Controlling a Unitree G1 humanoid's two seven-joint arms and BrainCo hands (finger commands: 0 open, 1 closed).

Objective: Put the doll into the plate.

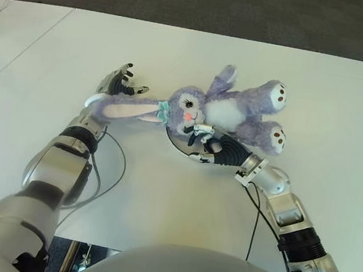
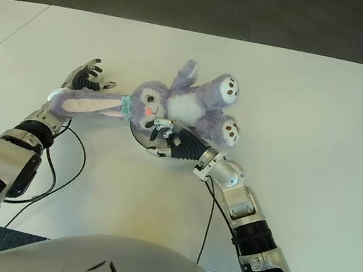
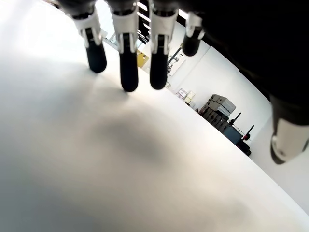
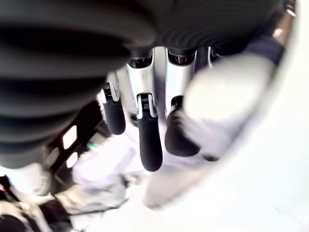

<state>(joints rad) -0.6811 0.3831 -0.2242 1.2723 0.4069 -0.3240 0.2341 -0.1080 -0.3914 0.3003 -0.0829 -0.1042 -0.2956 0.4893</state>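
White worktop [image 1: 322, 109] fills most of the eye views, with dark carpet beyond its far edge. A purple plush bunny doll [image 1: 229, 112] lies on its back across a small white plate [image 1: 179, 144], its head over the plate, its body and feet reaching past it to the right, and one long ear stretched left. The right robot hand [image 1: 202, 141] sits at the plate's near rim, just under the doll's head, fingers [image 4: 149, 140] partly curled and not clearly gripping the doll. The left robot hand [image 1: 120, 82] shows beside the ear tip, fingers [image 3: 129, 67] spread and holding nothing.
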